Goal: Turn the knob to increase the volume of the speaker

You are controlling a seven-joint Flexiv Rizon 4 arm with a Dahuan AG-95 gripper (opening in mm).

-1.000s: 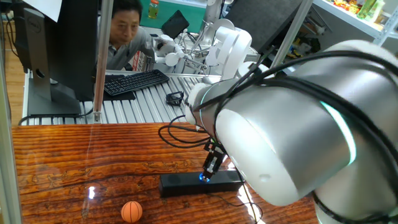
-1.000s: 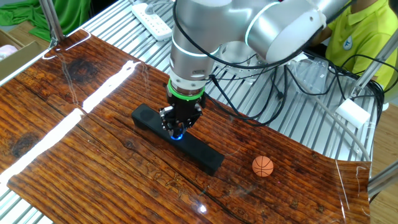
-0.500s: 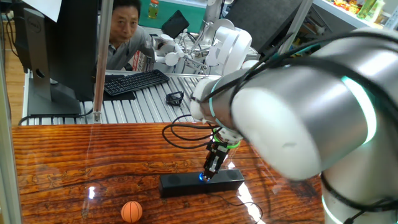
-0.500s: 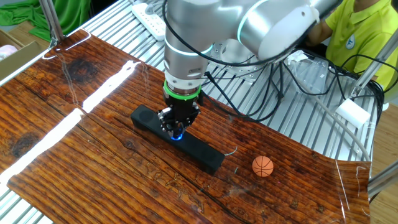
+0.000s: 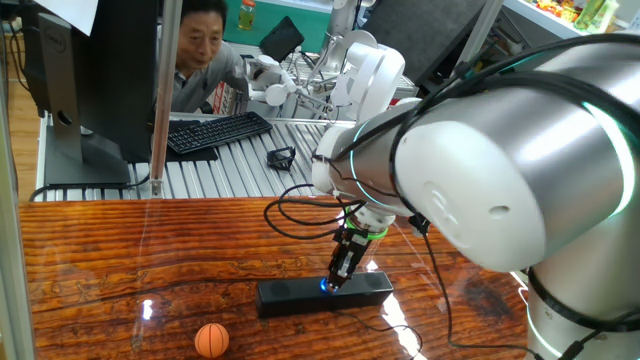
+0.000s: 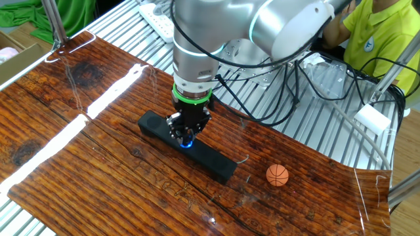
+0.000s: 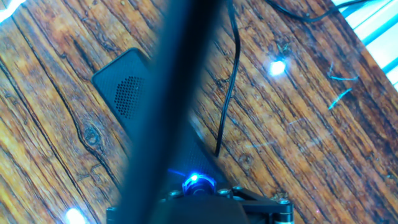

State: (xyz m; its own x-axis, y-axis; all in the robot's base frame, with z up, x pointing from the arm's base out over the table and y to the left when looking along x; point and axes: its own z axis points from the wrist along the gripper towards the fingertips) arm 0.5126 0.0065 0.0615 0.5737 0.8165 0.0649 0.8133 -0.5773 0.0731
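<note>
The speaker (image 5: 322,295) is a long black bar lying on the wooden table; it also shows in the other fixed view (image 6: 209,157) and in the hand view (image 7: 127,93). The knob (image 5: 324,285) glows blue at the middle of its top, seen too in the other fixed view (image 6: 188,143) and the hand view (image 7: 194,182). My gripper (image 5: 335,281) points straight down on the knob, its fingers closed around it (image 6: 187,136). In the hand view a blurred dark cable (image 7: 168,93) crosses the frame and hides part of the speaker.
A small orange basketball (image 5: 211,339) lies on the table near the speaker (image 6: 277,175). The speaker's thin cable (image 7: 227,81) trails over the wood. A keyboard (image 5: 218,131), monitor (image 5: 90,80) and a person (image 5: 200,45) are behind the table. A white power strip (image 6: 161,19) lies on the metal slats.
The arm's upper links have swung round above the wrist while the gripper stays down on the knob. The speaker and ball have not moved.
</note>
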